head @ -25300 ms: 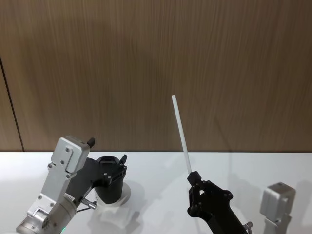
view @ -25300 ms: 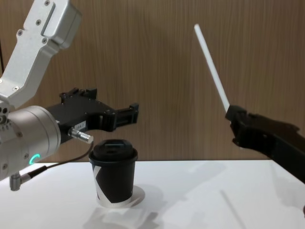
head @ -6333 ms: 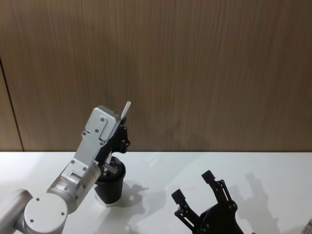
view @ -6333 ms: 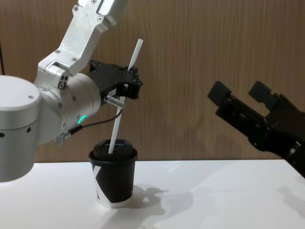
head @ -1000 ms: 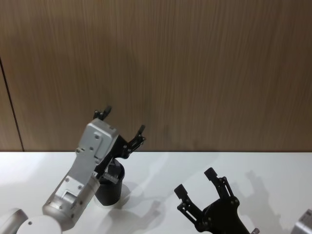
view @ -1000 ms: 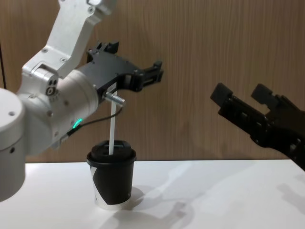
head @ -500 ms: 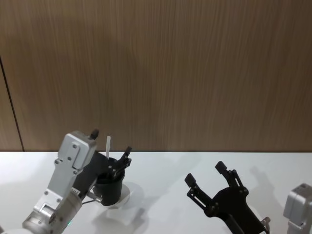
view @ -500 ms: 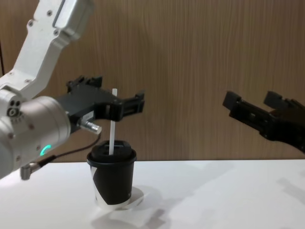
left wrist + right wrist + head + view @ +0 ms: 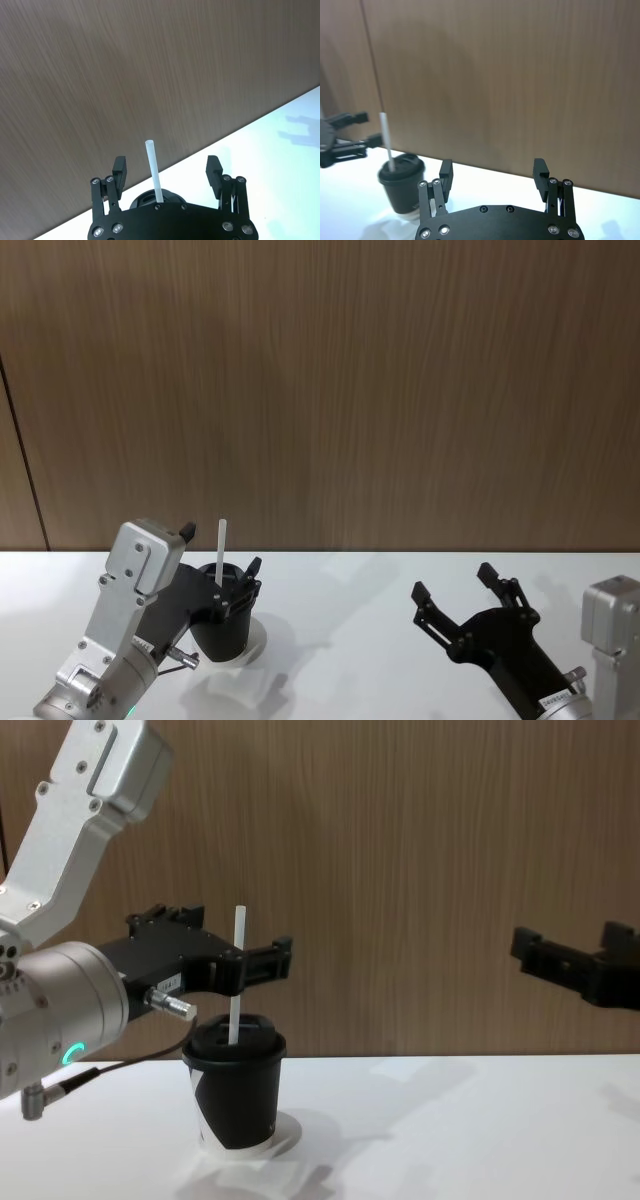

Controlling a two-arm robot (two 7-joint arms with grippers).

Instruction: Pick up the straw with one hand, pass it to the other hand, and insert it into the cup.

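The straw (image 9: pixel 237 975) stands upright in the lid of the cup (image 9: pixel 236 1095), which sits on the white bench (image 9: pixel 450 1130) at the lower left of the chest view. The left hand (image 9: pixel 225 955) hangs just above the cup, fingers spread with the straw between them, not touching it. The right hand (image 9: pixel 578 960) hovers at the right edge, well apart, also spread and holding nothing.
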